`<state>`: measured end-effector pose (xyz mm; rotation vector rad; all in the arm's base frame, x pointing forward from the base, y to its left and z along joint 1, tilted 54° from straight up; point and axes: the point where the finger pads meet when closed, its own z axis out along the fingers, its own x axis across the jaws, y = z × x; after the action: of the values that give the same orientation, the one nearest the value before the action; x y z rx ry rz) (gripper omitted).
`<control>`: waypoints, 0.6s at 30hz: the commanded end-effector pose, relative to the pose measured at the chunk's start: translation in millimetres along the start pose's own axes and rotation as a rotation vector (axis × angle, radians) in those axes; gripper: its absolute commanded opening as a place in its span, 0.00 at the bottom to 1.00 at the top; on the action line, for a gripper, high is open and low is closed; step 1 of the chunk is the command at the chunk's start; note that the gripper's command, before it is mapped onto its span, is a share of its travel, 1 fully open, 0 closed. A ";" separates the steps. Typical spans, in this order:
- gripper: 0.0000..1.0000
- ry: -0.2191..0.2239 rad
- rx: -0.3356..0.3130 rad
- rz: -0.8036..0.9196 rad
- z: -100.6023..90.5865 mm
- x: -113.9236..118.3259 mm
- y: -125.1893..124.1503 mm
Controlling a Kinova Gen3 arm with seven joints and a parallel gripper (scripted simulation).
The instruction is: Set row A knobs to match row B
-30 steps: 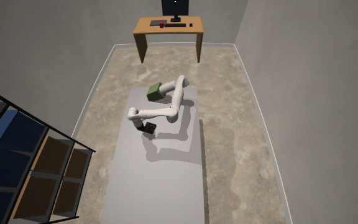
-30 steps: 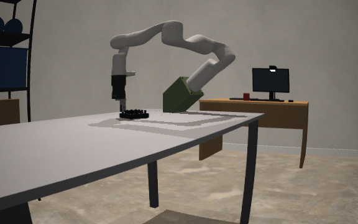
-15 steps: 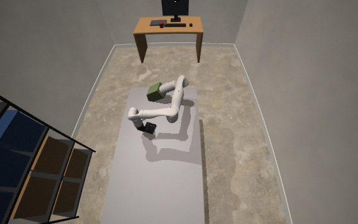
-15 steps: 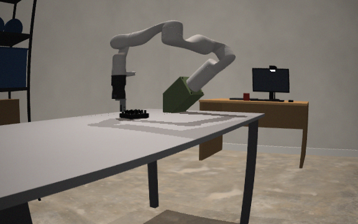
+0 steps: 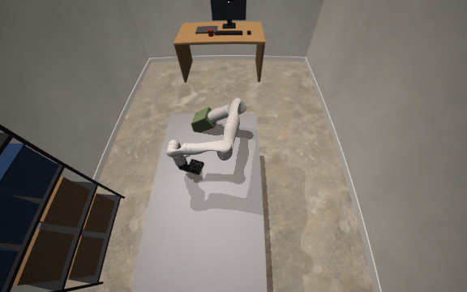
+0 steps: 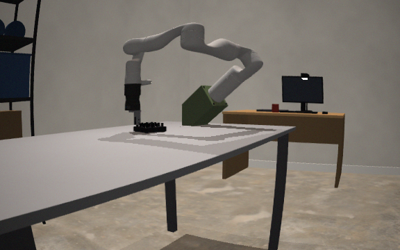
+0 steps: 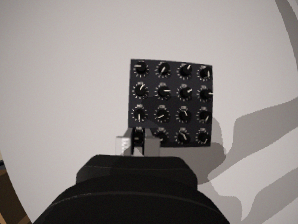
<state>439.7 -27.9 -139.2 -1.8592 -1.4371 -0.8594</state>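
The black knob box (image 5: 197, 166) stands flat on the grey table, with several rows of small black knobs with white lines; it also shows in the side view (image 6: 149, 128) and in the wrist view (image 7: 170, 112). My gripper (image 7: 138, 137) points straight down over the box's near-left corner in the wrist view. Its two fingers sit close on either side of the corner knob (image 7: 139, 136) and grip it. From above, the gripper (image 5: 186, 167) is at the box's left edge, and in the side view the gripper (image 6: 137, 121) reaches down to the knob tops. The knob names are too small to read.
The arm's green base block (image 5: 202, 119) stands on the table behind the box and shows in the side view (image 6: 200, 105). A shelf rack (image 5: 35, 219) stands left of the table. A wooden desk (image 5: 219, 38) with a monitor is at the far wall.
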 end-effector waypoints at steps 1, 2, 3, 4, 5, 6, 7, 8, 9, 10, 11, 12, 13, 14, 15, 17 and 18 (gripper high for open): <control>0.30 -0.001 -0.002 -0.001 -1.1 -0.3 0.6; 0.30 -0.001 -0.002 -0.002 -1.1 -0.3 0.6; 0.30 -0.001 -0.002 -0.002 -1.1 -0.3 0.6; 0.30 -0.001 -0.002 -0.002 -1.1 -0.3 0.6; 0.30 -0.001 -0.002 -0.003 -1.1 -0.3 0.6; 0.30 -0.001 -0.002 -0.004 -1.1 -0.3 0.6; 0.30 -0.001 -0.002 -0.006 -1.1 -0.3 0.5; 0.30 -0.001 -0.002 -0.008 -1.1 -0.3 0.5; 0.30 -0.001 -0.002 -0.010 -1.1 -0.3 0.5; 0.30 -0.001 -0.002 -0.013 -1.1 -0.3 0.5; 0.30 -0.001 -0.002 -0.016 -1.1 -0.3 0.5; 0.30 -0.001 -0.002 -0.020 -1.1 -0.3 0.5; 0.30 -0.001 -0.002 -0.025 -1.1 -0.3 0.5; 0.30 -0.001 -0.002 -0.030 -1.1 -0.3 0.6; 0.30 -0.001 -0.002 -0.035 -1.1 -0.3 0.6; 0.30 -0.001 -0.002 -0.048 -1.1 -0.3 0.5; 0.30 -0.001 -0.002 -0.055 -1.1 -0.3 0.5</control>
<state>439.7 -27.9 -139.2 -1.8308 -1.4872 -0.8829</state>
